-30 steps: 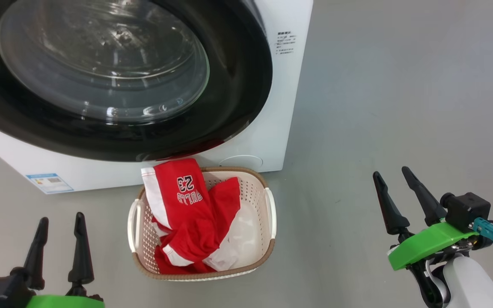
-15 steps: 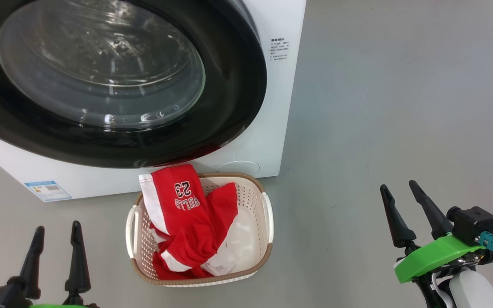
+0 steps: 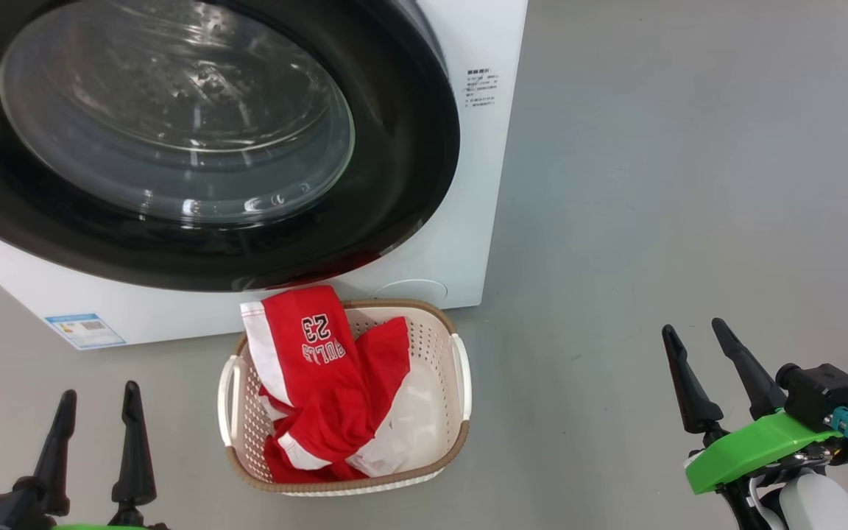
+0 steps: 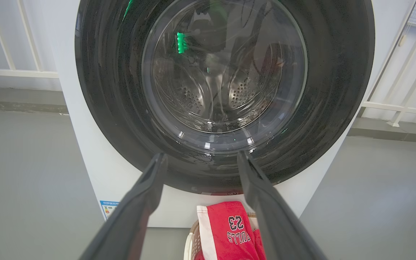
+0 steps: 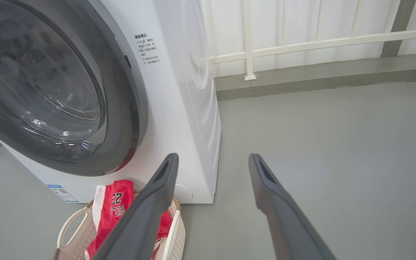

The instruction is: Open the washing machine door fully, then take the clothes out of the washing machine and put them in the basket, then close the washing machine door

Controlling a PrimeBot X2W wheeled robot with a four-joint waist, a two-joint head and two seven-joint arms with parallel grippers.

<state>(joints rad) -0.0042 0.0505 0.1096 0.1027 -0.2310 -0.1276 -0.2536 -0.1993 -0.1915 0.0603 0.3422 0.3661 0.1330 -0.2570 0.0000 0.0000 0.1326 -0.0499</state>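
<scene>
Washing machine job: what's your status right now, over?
Open and empty: left fingers, right fingers. Red clothes in basket; door looks shut. Basket stands on floor just below door.

The washer [image 3: 468,184] stands on the floor [image 3: 652,184], with a railing [image 5: 302,39] behind it. The door [image 3: 174,132] sits closed on its front. The basket [image 3: 461,368] stands on the floor just before the washer, below the door's lower right edge. The clothes [image 3: 321,368] lie in the basket, one piece draped over its far left rim. A label [image 3: 85,330] sits on the washer's lower front, left of the basket. The left jaws hang left of the basket, the right jaws well to its right
</scene>
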